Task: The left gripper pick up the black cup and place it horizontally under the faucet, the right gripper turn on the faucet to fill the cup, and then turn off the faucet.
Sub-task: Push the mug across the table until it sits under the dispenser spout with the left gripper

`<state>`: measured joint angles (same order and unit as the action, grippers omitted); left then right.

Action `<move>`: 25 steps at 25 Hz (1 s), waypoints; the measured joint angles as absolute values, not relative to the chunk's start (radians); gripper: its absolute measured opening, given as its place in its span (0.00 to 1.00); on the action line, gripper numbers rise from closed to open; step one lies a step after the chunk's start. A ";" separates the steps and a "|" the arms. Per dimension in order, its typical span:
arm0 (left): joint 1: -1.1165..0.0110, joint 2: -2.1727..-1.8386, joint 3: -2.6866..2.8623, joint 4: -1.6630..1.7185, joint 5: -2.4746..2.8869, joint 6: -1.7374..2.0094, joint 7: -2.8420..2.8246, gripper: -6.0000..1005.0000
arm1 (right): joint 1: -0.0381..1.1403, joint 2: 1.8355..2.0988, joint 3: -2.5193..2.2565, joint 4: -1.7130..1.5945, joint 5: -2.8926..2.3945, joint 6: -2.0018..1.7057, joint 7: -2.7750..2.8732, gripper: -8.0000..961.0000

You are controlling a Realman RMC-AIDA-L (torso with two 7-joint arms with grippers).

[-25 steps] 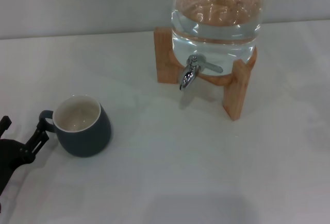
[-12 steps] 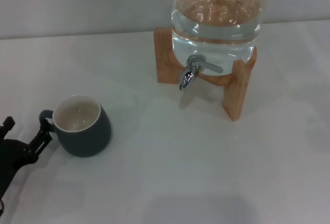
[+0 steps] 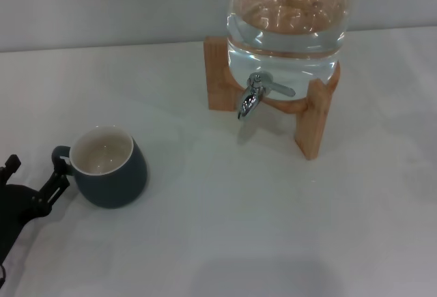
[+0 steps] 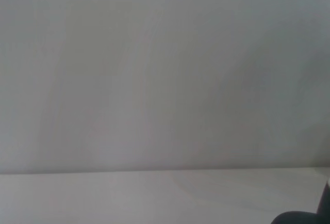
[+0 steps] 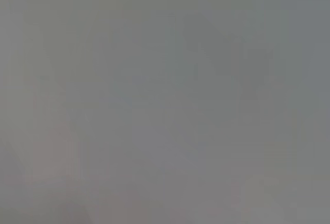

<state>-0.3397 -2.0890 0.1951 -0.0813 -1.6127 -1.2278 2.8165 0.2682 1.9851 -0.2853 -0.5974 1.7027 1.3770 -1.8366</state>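
cup and claw sit together at the near left of the white table [image 3: 225, 229]. the black cup [image 3: 113, 171] stands upright, its cream inside showing and its small loop handle [image 3: 60, 153] turned left toward the left gripper [image 3: 31, 182]. that gripper reaches in from the near left edge with its black fingers [image 3: 54, 179] spread apart: one finger tip is right at the handle, the other lies well to the left, so nothing is clasped. whether the finger actually touches the handle cannot be told. far to the right, well apart from the cup, the faucet [image 3: 251, 97] hangs from a clear water jug [image 3: 287, 20] resting in a wooden stand [image 3: 311, 116], its spout pointing down over bare table. the right gripper shows in no view.
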 joint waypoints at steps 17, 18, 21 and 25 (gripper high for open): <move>-0.348 -2.088 0.195 -0.074 -1.617 -1.222 2.816 0.81 | 0.271 1.986 -0.285 -0.595 1.703 1.378 -1.838 0.88; -0.350 -2.088 0.195 -0.074 -1.617 -1.221 2.816 0.81 | 0.271 1.986 -0.285 -0.595 1.703 1.378 -1.838 0.88; -0.355 -2.088 0.195 -0.074 -1.617 -1.220 2.816 0.81 | 0.270 1.986 -0.285 -0.595 1.703 1.378 -1.838 0.88; -0.362 -2.088 0.195 -0.074 -1.617 -1.219 2.816 0.81 | 0.268 1.986 -0.285 -0.595 1.703 1.377 -1.838 0.88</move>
